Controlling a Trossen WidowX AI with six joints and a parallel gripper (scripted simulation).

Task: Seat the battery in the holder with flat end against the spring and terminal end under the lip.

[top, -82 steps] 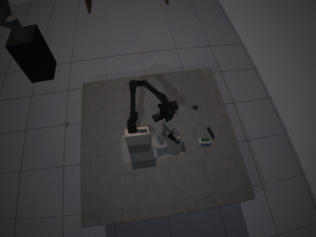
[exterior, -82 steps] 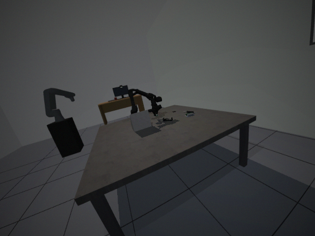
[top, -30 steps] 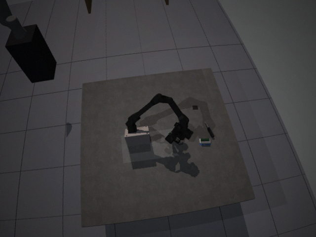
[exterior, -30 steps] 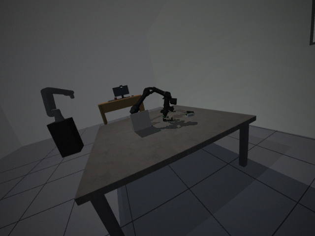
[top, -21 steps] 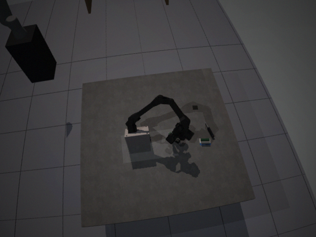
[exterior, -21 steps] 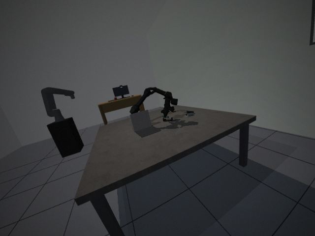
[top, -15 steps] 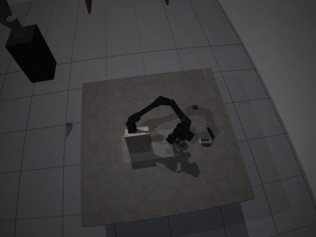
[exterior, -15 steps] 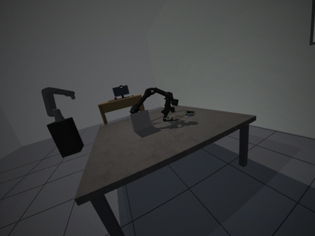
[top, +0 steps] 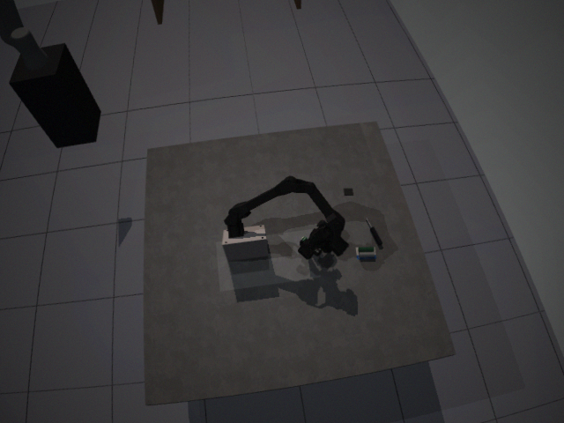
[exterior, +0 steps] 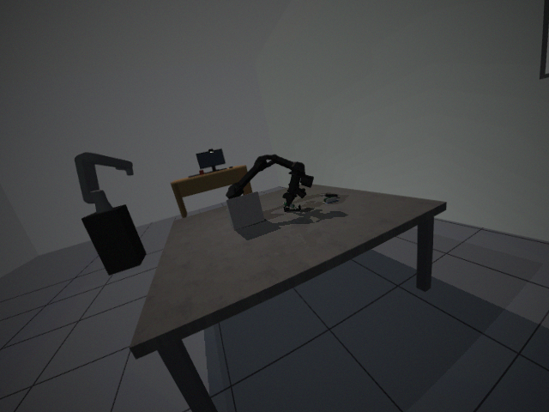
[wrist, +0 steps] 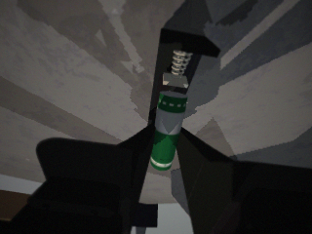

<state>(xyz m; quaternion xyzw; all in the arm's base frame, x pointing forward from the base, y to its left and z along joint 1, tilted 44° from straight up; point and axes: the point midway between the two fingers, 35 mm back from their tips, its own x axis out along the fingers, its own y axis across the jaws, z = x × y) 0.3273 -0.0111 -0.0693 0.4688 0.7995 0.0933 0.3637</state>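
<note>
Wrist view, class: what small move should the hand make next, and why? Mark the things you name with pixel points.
Probably ease the battery [wrist: 169, 132] gently toward the spring [wrist: 180, 63], keeping it in line, before letting go. The hand [top: 305, 250] [exterior: 290, 204] [wrist: 166, 129] is closed on it, and its near end shows a visible gap to the metal plate [wrist: 175, 80] on the spring. The far side of the holder is hidden, so go softly.

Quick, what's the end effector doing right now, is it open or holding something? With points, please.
End effector [top: 306, 256] [exterior: 288, 206] [wrist: 166, 129]: closed on the green-and-grey battery [wrist: 167, 131], in line with the spring [wrist: 180, 62].
</note>
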